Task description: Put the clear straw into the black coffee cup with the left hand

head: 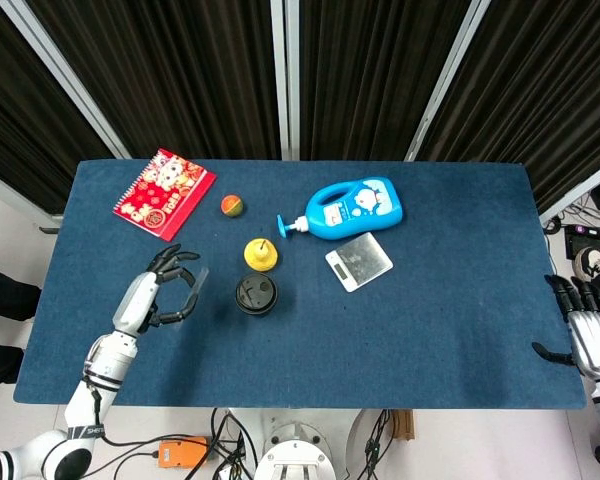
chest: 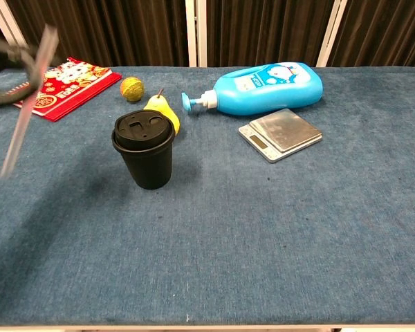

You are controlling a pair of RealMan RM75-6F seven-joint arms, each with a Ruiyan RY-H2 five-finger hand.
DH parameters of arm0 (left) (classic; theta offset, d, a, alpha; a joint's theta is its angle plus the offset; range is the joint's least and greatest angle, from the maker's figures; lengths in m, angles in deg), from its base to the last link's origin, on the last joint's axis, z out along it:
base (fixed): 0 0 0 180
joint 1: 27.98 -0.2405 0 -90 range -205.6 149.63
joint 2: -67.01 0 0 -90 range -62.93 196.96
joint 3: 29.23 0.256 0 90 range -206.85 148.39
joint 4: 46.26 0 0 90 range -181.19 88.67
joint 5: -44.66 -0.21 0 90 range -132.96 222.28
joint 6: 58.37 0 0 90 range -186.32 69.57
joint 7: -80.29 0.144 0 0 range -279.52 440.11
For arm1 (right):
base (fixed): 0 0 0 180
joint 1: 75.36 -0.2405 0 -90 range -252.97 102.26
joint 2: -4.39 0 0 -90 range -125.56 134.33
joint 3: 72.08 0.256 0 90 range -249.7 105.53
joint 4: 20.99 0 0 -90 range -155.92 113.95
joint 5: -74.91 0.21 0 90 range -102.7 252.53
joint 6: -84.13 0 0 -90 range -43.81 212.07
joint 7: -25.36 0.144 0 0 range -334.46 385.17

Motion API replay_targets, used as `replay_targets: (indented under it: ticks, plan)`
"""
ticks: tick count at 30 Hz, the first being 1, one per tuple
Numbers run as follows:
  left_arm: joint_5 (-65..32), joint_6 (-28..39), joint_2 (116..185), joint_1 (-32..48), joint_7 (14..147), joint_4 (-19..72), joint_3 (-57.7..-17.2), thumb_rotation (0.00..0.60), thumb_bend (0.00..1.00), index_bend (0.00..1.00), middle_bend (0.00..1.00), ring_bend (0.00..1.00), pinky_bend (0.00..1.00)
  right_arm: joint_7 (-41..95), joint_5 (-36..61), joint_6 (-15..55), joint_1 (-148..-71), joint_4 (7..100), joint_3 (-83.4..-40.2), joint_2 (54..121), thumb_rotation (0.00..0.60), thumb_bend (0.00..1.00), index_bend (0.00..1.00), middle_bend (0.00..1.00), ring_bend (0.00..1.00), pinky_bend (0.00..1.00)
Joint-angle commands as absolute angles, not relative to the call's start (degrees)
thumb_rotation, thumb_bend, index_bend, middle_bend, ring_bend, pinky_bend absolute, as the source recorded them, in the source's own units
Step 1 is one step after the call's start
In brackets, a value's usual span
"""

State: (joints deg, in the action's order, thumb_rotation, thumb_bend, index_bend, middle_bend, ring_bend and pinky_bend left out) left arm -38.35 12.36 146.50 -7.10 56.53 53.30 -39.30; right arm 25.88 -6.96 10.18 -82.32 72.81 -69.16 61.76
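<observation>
The black coffee cup point(head: 255, 295) with its black lid stands near the table's middle, also clear in the chest view point(chest: 144, 151). My left hand point(head: 166, 287) hovers left of the cup, raised off the table, holding the clear straw point(head: 193, 292) between its fingers. In the chest view the straw point(chest: 29, 100) hangs steeply tilted and blurred at the upper left, with only a dark sliver of the left hand point(chest: 7, 57) showing. My right hand point(head: 587, 325) hovers at the table's far right edge, fingers apart, holding nothing.
A yellow pear point(head: 261, 254) stands just behind the cup. Behind that lie a small orange-green ball point(head: 232, 206), a blue pump bottle point(head: 350, 209) on its side, a silver scale point(head: 359, 261) and a red notebook point(head: 165, 193).
</observation>
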Motion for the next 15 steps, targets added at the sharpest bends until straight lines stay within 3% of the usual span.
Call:
replay_targets:
  ticks: [1,8,15]
  plan:
    - [-41.11,15.47,150.02,-3.79,44.31,49.47,-44.55,0.600,0.38,0.55,0.21,0.01,0.05,23.93,-6.99,13.04,-83.81,73.37,-70.41,62.28,0.600,0.29,0.00,0.14,0.00,0.08]
    - [-39.99,17.80,155.52,-1.00,34.33,47.71,-48.06,0.600,0.38,0.55,0.21,0.00,0.05,23.04,-6.14,15.15,-84.59,71.99,-71.08,65.02,0.600,0.29,0.00,0.14,0.00,0.08]
    - [-39.57,17.04,163.06,3.47,33.51,43.28,-48.85,0.600,0.38,0.55,0.21,0.00,0.04,22.71,-5.23,15.62,-84.75,70.98,-71.22,66.16,0.600,0.29,0.00,0.14,0.00,0.08]
